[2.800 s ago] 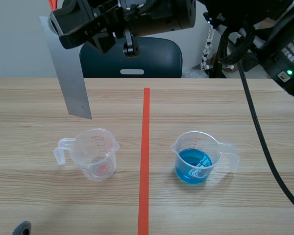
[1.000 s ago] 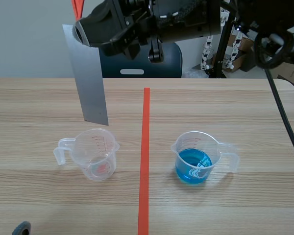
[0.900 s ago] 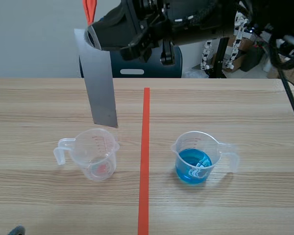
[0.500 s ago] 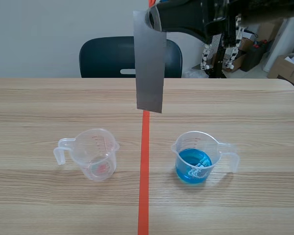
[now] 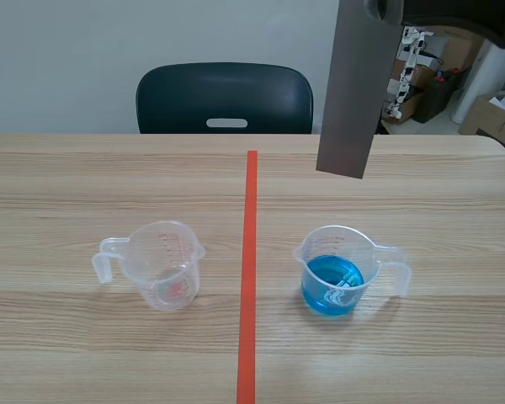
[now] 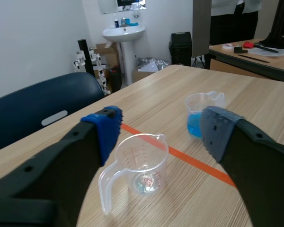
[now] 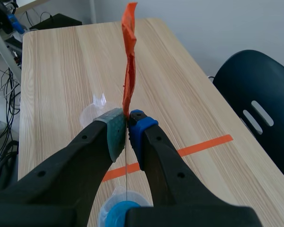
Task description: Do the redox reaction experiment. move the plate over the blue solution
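1. In the scene view the plate (image 5: pixel 348 93) runs off the upper edge. Its top end and the grip on it are cut off, and only a piece of the right arm (image 5: pixel 454 10) shows.
2. In the right wrist view the plate is edge-on, a thin line under the right gripper (image 7: pixel 127 128), whose fingers cover part of the beaker of blue solution (image 7: pixel 117 211).
3. The clear beaker (image 5: pixel 162 265) has red marks too small to read, and a reddish patch at its bottom cannot be made out.

You see a clear cup (image 5: pixel 163 266) on the wooden table (image 5: pixel 59 353), left of the tape line, and a dark chair (image 5: pixel 225 94) behind the table.
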Controlling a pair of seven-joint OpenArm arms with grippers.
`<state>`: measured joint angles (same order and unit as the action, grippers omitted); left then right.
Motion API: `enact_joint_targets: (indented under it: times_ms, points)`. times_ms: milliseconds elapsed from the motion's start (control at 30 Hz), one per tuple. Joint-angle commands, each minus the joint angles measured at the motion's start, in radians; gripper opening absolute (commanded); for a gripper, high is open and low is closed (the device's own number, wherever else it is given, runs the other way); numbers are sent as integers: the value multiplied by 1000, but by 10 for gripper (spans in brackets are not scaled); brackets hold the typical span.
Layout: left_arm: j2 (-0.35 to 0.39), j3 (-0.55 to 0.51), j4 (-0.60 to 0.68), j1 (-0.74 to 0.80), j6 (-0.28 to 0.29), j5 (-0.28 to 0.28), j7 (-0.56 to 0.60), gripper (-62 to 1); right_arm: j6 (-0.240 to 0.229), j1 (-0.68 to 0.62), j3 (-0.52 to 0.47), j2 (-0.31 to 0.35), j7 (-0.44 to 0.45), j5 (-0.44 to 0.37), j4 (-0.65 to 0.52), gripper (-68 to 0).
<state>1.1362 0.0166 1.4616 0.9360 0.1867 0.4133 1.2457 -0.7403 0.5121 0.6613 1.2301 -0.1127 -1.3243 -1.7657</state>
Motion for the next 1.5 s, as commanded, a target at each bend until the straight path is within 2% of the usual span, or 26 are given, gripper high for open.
enact_joint_targets:
  times_ms: [0,167,233,433,533,633,733,867,1067,1267,1467]
  points:
    - [28,-6,7,-10,3,13,15,-325,-5,4,-14,31,43,-15,-7,-669]
    - [93,-6,6,-73,11,14,-16,-482,-5,-31,-14,98,99,25,-7,-669]
    - [98,-6,7,-113,37,13,-57,-524,-5,-66,-14,121,152,70,-7,-669]
    - [98,-6,7,-224,122,13,-188,-574,-5,-178,-14,164,325,206,-6,-669]
    - [97,-6,30,-280,170,13,-256,-582,-5,-200,-14,166,360,248,0,-669]
    - [97,-5,75,-332,209,13,-351,-584,-5,-202,-14,157,372,248,24,-669]
    - [97,-4,140,-376,230,13,-430,-584,-5,-202,-31,130,349,250,59,-669]
    - [89,23,234,-444,231,13,-557,-584,-5,-202,-53,81,319,271,107,-669]
    - [37,143,278,-608,231,13,-677,-584,-5,-203,-87,15,270,317,130,-669]
    - [-53,290,272,-790,232,8,-801,-584,-5,-203,-115,-43,191,319,130,-669]
    - [-153,448,242,-955,232,-69,-906,-584,-5,-202,-135,-62,162,319,127,-669]
